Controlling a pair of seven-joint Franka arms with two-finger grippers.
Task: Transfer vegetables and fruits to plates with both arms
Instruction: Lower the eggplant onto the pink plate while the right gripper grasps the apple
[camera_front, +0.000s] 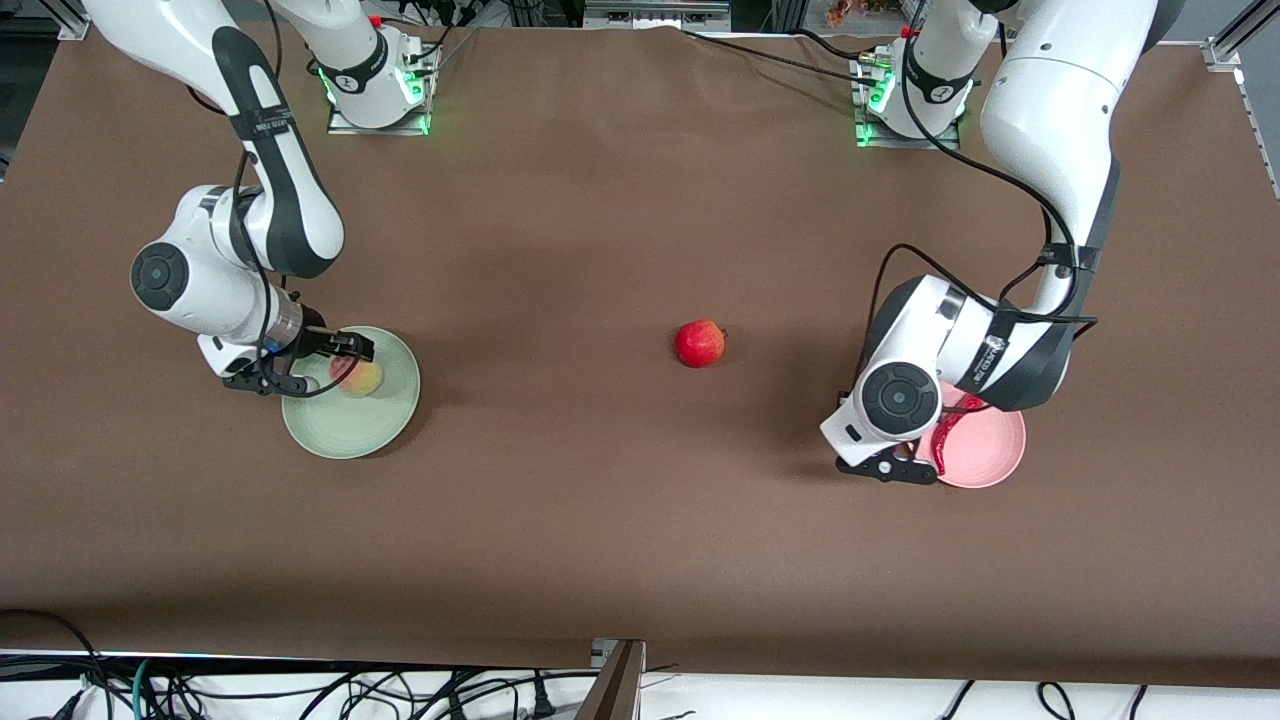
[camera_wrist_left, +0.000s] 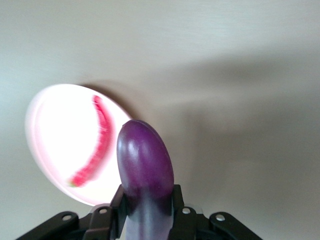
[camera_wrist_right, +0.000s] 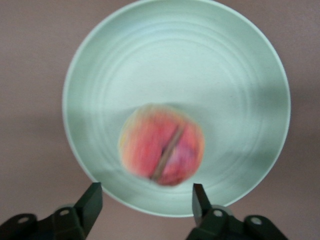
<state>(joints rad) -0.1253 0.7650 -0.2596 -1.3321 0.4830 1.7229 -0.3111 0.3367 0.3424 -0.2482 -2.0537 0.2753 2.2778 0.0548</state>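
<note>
A brown table (camera_front: 600, 520) seen from above, with two white robot arms reaching down from the top edge. At the left of the frame, the right claw (camera_front: 318, 364) hangs low over a pale green plate (camera_front: 375, 425); its fingers are spread apart and grip nothing, with a yellowish-pink peach (camera_front: 359, 378) lying on the plate between and just below them. In the right wrist view the peach (camera_wrist_right: 161, 144) sits inside the plate's rim (camera_wrist_right: 90, 65), toward the claw's side, and the open fingers (camera_wrist_right: 91, 202) flank it without touching, which suggests the fruit has been set down there on purpose. At the right of the frame, the left claw (camera_front: 915, 455) is over the edge of a pink plate (camera_front: 990, 455), where a curved red chili pepper (camera_front: 945, 430) already lies. The left wrist view shows this claw (camera_wrist_left: 148, 207) clamped on a glossy purple eggplant (camera_wrist_left: 145, 162), held lengthwise, probably so it can be laid beside the chili. A red round fruit (camera_front: 699, 343) rests alone near the middle of the table, well apart from both plates, likely awaiting its turn.
</note>
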